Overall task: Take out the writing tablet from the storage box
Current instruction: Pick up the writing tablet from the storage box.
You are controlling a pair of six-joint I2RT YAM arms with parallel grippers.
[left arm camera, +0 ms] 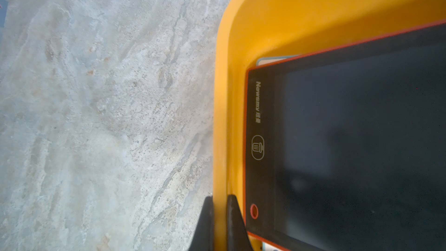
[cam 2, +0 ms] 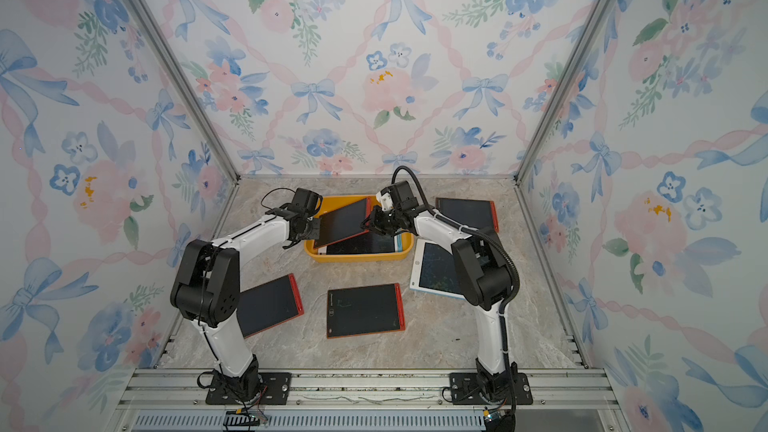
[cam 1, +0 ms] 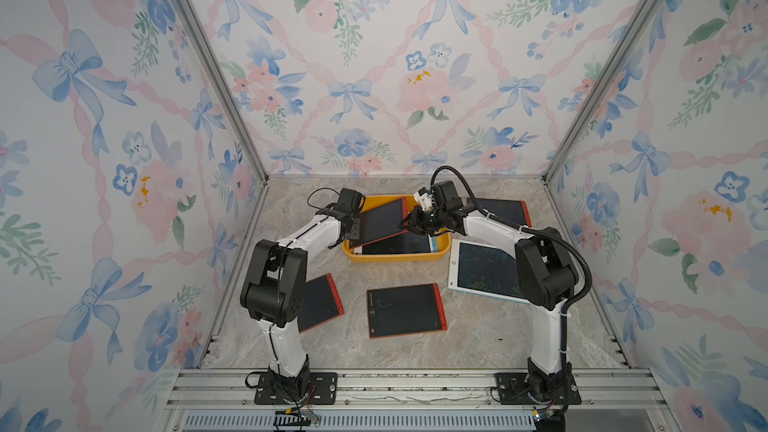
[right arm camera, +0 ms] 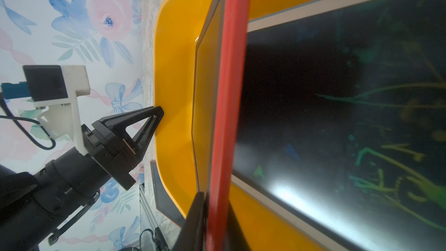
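– right claw (right arm camera: 214,199) was closing on the red edge of the tablet (cam 1: 380,220), which sat tilted in the box (cam 1: 395,258), the end by that claw raised and the other end low inside. what worried you?
– the pinch was thin, right at the frame's edge. i judged the tablet could slip and drop onto the second tablet (right arm camera: 337,117), which lay flat beneath it.
– and the box?
– left claw (left arm camera: 219,197) was clamped over its rim, one finger inside and one outside. if that hold gave, the box might have risen or slid on the desk (left arm camera: 96,117) with the lift. the low corner could also have caught on the wall.
– anything nearby?
– four more tablets (cam 1: 405,311) lay on the desk round the box, and a wide swing might have knocked one.
– any writing?
– on the tablet's black bezel, in the left wrist view, i read "newsmy" (left arm camera: 258,92), then characters too blurred to read, a bin icon (left arm camera: 257,147) and a round red button (left arm camera: 254,211). the second tablet bore only coloured scribbles.
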